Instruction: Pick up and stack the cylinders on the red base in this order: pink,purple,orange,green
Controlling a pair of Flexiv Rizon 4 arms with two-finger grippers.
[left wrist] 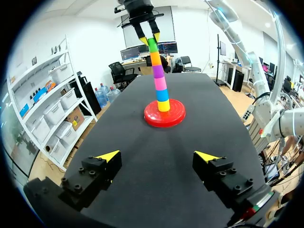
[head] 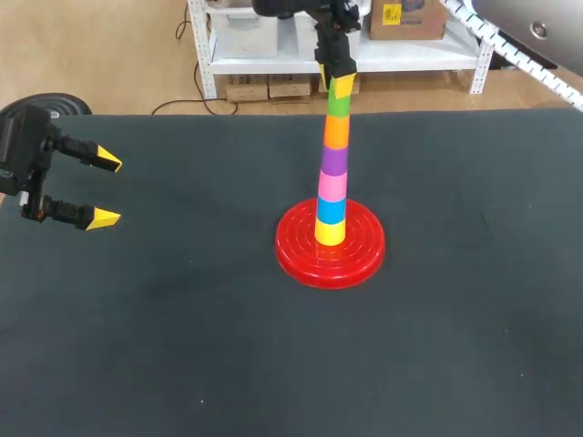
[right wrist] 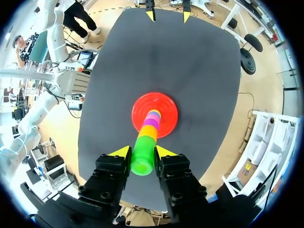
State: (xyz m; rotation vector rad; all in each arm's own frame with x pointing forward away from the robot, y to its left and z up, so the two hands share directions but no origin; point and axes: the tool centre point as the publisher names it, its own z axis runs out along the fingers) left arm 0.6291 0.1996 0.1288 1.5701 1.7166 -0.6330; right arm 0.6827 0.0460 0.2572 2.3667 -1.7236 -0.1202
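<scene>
Red base [head: 296,257] sits mid-bench [head: 182,337]. Cylinders are stacked on it, bottom up: yellow [head: 330,232], blue [head: 332,209], pink [head: 332,186], purple [head: 334,160], orange [head: 337,133], green [head: 339,106]. Right claw [right wrist: 142,153] comes from above and pinches green at the top of the stack, one finger on each side. Left claw [head: 107,189] is spread wide with nothing between its fingers, hanging over the bench's left side, well apart from the base.
</scene>
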